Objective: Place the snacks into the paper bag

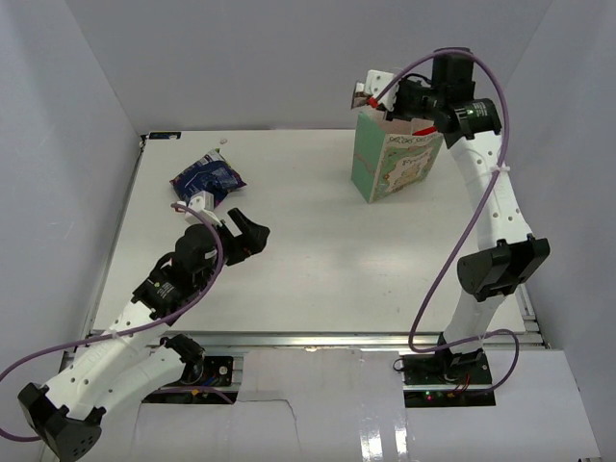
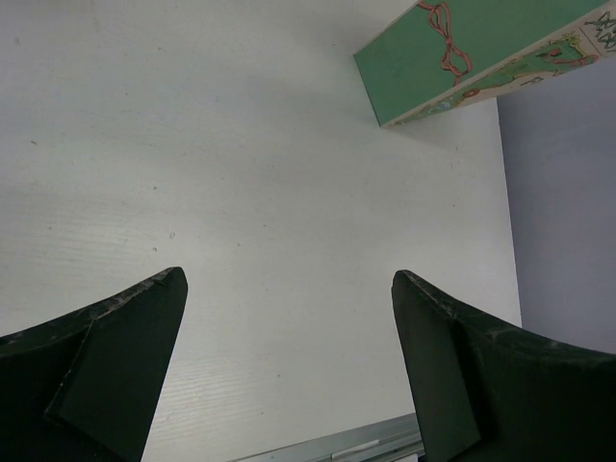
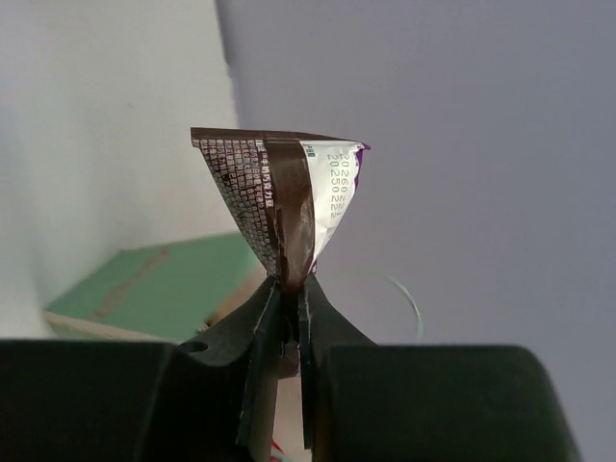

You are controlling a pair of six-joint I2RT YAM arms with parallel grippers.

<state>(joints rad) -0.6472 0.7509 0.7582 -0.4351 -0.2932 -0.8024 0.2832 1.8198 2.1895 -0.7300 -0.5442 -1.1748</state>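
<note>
Currently the small purple and brown wrapped candy is pinched by one edge between the closed fingers of the right gripper, with its body standing free beyond the tips. The upright paper bag sits just below and beyond those fingers. Centre the tips over the bag mouth, inside its rim, before parting them. The left gripper is spread wide and empty. The crinkled dark-blue bag lies near it, off to one side.

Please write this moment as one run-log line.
right gripper: shut on brown candy, above paper bag | left gripper: open, empty | blue bag: on table
</note>
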